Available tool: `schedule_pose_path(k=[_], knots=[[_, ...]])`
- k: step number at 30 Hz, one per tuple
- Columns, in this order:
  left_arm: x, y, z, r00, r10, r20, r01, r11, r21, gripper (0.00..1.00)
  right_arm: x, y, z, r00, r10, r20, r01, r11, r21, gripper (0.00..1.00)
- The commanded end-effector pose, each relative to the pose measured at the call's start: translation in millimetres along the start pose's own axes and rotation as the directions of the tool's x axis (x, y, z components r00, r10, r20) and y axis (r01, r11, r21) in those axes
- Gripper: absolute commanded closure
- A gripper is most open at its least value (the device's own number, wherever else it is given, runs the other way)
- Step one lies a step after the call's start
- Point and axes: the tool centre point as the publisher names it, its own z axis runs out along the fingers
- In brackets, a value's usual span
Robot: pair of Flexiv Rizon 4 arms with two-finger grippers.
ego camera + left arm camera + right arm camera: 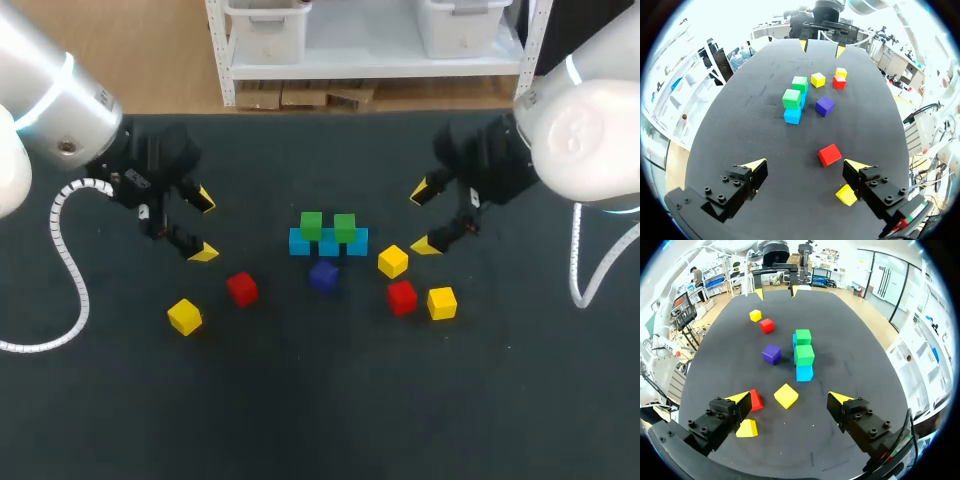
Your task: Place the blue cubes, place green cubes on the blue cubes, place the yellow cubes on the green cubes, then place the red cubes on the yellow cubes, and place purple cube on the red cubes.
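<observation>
a short row of blue cubes is seen near the middle of the table, laid side by side. two green cubes are set on top of this row, next to each other, with blue left showing at both ends. a purple cube is found just beside the row on its near side, resting on the table and apart from the blue.

the other pieces are scattered singly on the surface. a yellow cube is placed to the right of the purple one, and a red cube and a second yellow cube lie close together nearer the front. on the left, a second red cube and a third yellow cube are set well apart from the stack.

the left gripper is held left of the row, its fingers spread wide and released. the right gripper is held right of the row, likewise spread and gripping no cube.

the table is covered in a dark, matte, near-black surface.
</observation>
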Motion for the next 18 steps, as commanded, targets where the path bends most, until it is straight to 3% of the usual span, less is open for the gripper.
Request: schedule_pose_path(k=[1,12,18], knots=[[1.8,0.0,0.0,1.0,0.003,0.006,-0.003,1.0,0.0,0.0,7.0,0.5,-8.2,1.0,-0.006,0.009,0.006,1.0,-0.009,0.0],[1.8,0.0,0.0,1.0,0.003,0.006,-0.003,1.0,0.0,0.0,30.5,-4.5,-10.2,0.998,-0.062,0.017,0.063,0.997,-0.052,0.0],[1.8,0.0,0.0,1.0,0.003,0.006,-0.003,1.0,0.0,0.0,33.4,-10.9,-2.9,0.967,-0.243,0.08,0.255,0.945,-0.206,0.0]])
